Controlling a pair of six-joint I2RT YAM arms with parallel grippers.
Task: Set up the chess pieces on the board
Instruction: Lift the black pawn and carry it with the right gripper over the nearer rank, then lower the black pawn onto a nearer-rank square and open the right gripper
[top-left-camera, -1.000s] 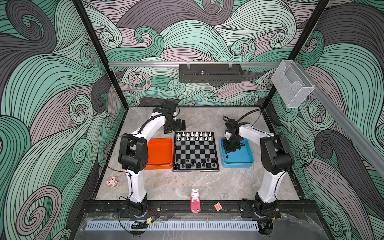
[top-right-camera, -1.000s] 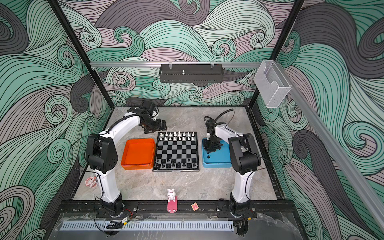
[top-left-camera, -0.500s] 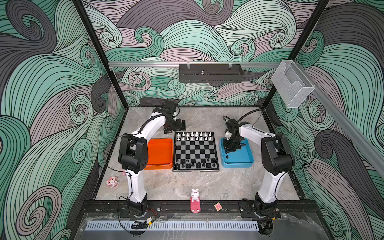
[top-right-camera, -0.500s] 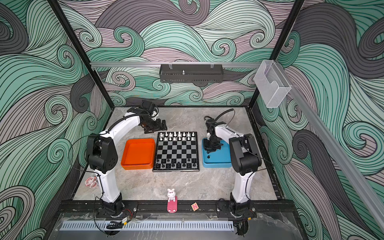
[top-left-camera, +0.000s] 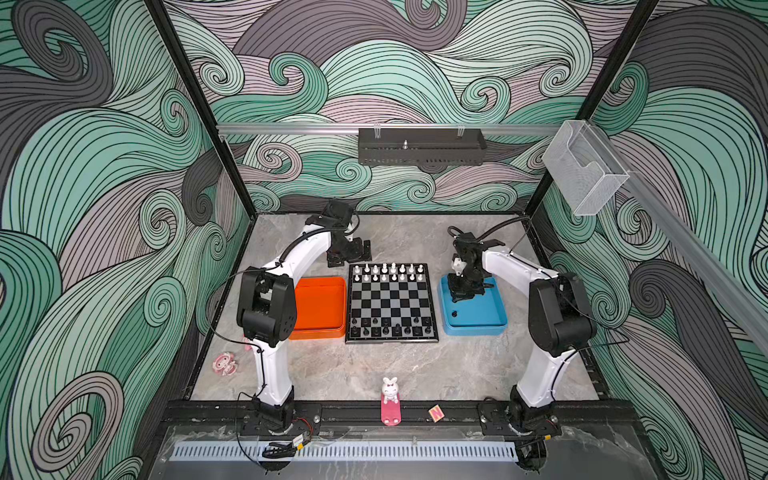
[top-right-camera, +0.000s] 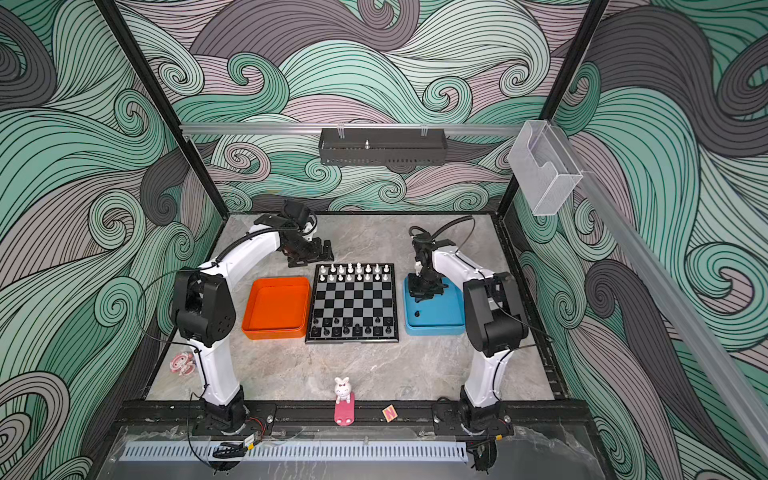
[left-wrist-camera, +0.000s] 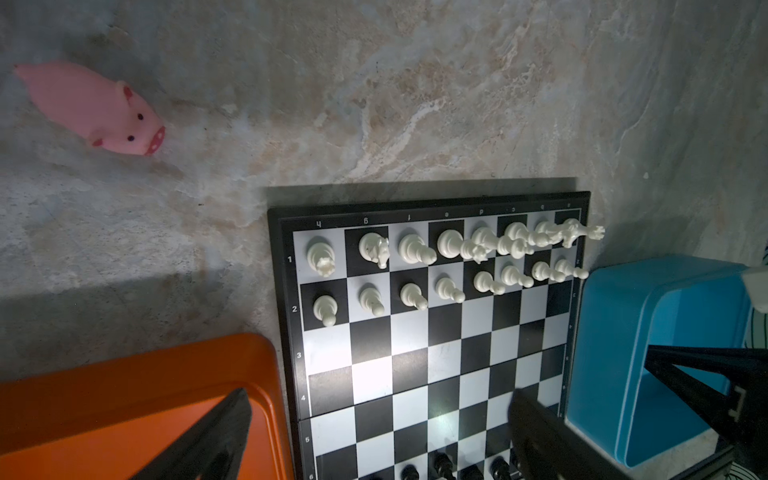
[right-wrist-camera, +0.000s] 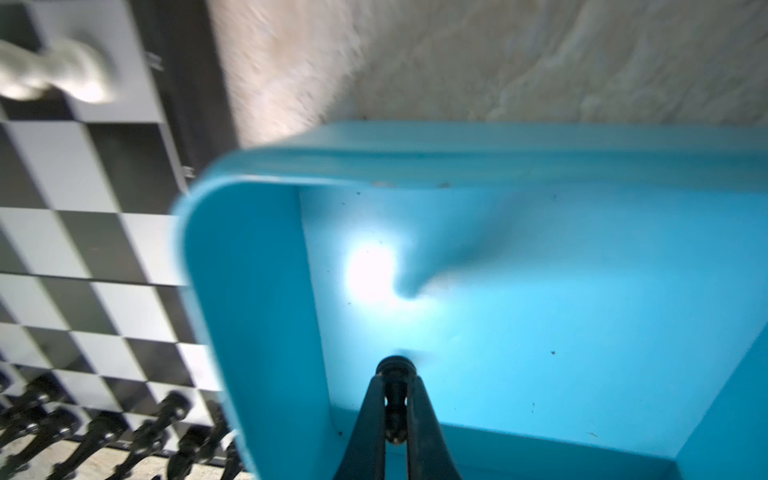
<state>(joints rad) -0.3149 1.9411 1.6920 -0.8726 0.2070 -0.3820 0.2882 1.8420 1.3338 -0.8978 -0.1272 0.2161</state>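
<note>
Right hand (right-wrist-camera: 395, 386) shut and empty above a black pawn (right-wrist-camera: 395, 366) inside the blue tray (top-left-camera: 473, 330); the piece's base shows past the fingertips, and it stands on the tray floor. Step in hand: picking a black piece for the board (top-left-camera: 390, 299). Next move, as judged: grip the pawn, lift it over the tray wall, cross to a vacant square in the two near rows, and set it upright without knocking neighbours. Nearest, the black pieces (top-left-camera: 386, 330) stand with gaps among them. Orange tray (top-left-camera: 320, 299), left of the board: nothing visible inside. Blue tray, right of the board: one loose black piece (top-left-camera: 454, 313). Farther, the white pieces (top-left-camera: 392, 272) appear to fill both far rows. Left hand (left-wrist-camera: 379, 392), released, hovers by the board's far left corner.
</note>
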